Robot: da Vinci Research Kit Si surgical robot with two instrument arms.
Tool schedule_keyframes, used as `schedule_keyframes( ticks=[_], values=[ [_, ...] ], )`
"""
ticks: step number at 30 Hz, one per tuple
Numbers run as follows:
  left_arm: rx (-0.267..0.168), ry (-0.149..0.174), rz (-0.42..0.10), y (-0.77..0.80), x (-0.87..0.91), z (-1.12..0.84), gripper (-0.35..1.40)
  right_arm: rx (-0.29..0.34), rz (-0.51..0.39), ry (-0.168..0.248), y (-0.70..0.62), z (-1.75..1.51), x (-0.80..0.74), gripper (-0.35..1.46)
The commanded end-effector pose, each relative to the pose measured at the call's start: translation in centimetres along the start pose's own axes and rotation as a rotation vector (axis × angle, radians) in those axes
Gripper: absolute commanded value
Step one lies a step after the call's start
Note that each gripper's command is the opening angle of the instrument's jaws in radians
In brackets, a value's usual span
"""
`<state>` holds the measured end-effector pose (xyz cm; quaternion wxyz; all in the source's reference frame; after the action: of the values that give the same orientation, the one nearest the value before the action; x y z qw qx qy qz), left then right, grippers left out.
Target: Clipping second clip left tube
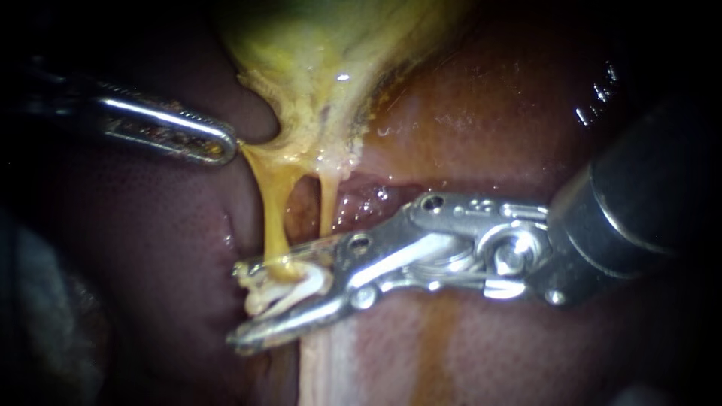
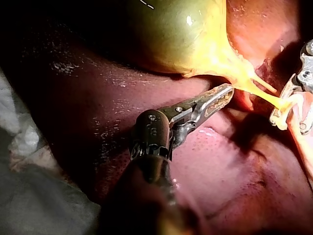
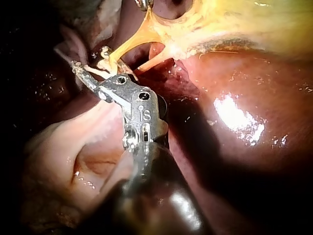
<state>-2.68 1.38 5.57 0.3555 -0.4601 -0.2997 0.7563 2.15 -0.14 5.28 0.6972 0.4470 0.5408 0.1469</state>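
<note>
Two yellow tubes run down from the gallbladder (image 1: 323, 53): the left tube (image 1: 274, 214) and the thinner right tube (image 1: 328, 207). My right instrument (image 1: 263, 301) comes in from the right, its jaws standing apart around the lower end of the left tube. A white clip (image 1: 289, 289) sits between them, touching both jaws and wrapping the tube. My left instrument (image 1: 222, 146) is shut on yellow tissue at the gallbladder's neck and holds it to the left. The left wrist view shows that grip (image 2: 226, 92). In the right wrist view the clip (image 3: 103, 64) lies at the right instrument (image 3: 90, 72).
Dark red liver (image 1: 150, 248) lies around and under the tubes. A pale strip of tissue (image 1: 323, 361) runs down below the right instrument's jaws. White gauze (image 2: 19, 147) lies beside the liver in the left wrist view.
</note>
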Motion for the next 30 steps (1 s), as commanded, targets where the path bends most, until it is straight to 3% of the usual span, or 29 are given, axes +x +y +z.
schedule_keyframes(
  ticks=[1, 8, 11, 30],
  values=[
    [0.000, 0.000, 0.000, 0.00, 0.00, 0.00, -0.35, -0.001, 0.000, 0.001, 0.00, -0.02, 0.00, 0.19],
    [0.001, 0.000, 0.000, 0.00, -0.01, 0.01, -0.35, 0.001, 0.024, 0.000, 0.01, -0.08, -0.02, -0.10],
    [0.001, 0.000, 0.000, -0.01, -0.01, 0.01, -0.35, 0.002, 0.088, 0.000, 0.00, -0.11, -0.03, -0.35],
    [-0.002, -0.001, 0.001, -0.02, -0.02, 0.01, -0.35, 0.005, 0.121, -0.002, -0.02, -0.16, -0.09, -0.35]
  ],
)
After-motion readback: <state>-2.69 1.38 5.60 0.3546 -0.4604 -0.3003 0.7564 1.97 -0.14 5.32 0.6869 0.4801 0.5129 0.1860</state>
